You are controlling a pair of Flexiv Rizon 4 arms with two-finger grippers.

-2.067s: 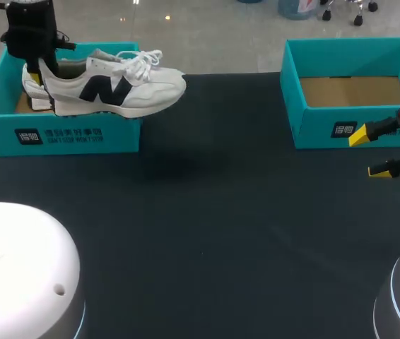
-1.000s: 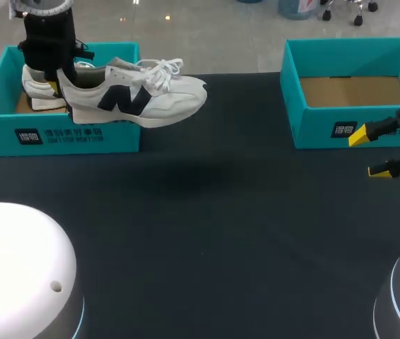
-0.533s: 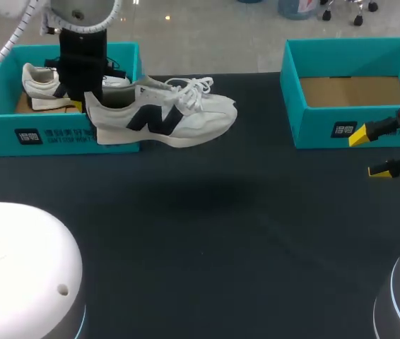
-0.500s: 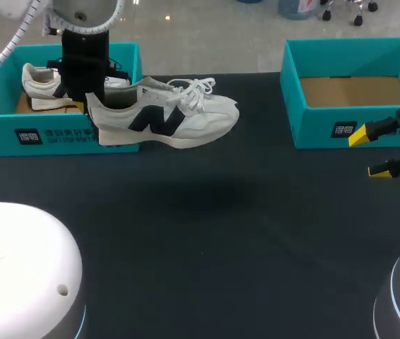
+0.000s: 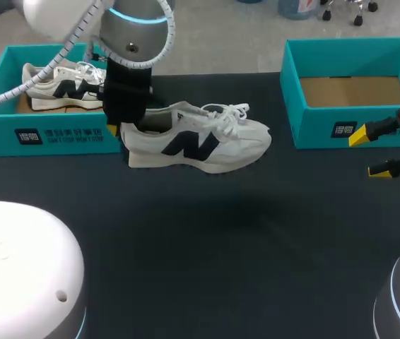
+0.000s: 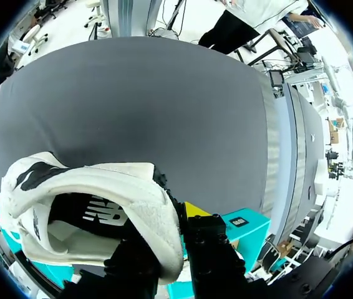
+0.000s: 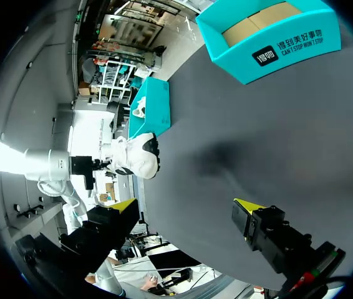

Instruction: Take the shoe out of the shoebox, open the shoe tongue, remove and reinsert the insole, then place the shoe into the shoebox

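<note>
We've swung the shoe point(image 5: 200, 138), left claw point(image 6: 178, 219) clamped on its heel, out of the shoebox point(image 5: 16, 138); right claw point(image 5: 378, 152) apart.

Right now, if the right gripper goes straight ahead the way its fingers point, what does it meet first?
Bare table lies ahead of the right gripper. The first thing is probably the toe of the white shoe in the left gripper, though height is unclear.

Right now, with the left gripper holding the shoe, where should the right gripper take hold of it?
Probably the toe, from the right: the shoe sits level, toe pointing toward the open right gripper, and the left gripper pinches the heel.
</note>
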